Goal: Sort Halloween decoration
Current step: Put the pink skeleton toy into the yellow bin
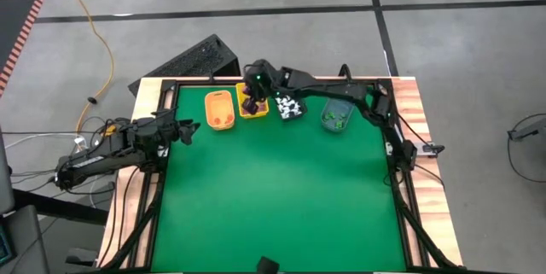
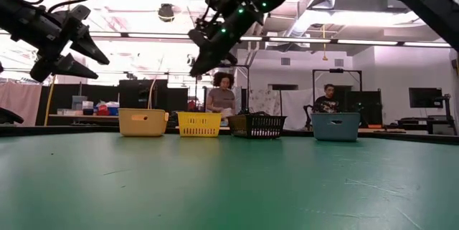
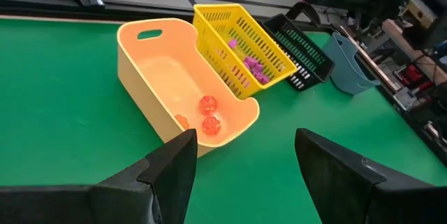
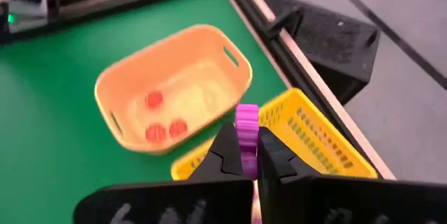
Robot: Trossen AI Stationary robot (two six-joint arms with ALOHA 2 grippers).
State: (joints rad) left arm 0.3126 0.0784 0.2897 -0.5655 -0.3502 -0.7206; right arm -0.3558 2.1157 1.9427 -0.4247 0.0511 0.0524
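Purple trinket (image 4: 246,121) pinched upright between closed right gripper (image 4: 242,155) fingers, poised directly above the yellow basket (image 4: 318,148), beside the orange bin (image 4: 174,84). Left gripper (image 3: 241,161) partly open, empty, waiting at the table's left edge.

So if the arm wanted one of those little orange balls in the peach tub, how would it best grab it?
From straight above, I'd guess. The orange balls lie on the floor of the peach tub, whose walls block any side approach. Being round, one suits fingers closing across its middle. The open left gripper is nearest; the right gripper is shut on a purple trinket.
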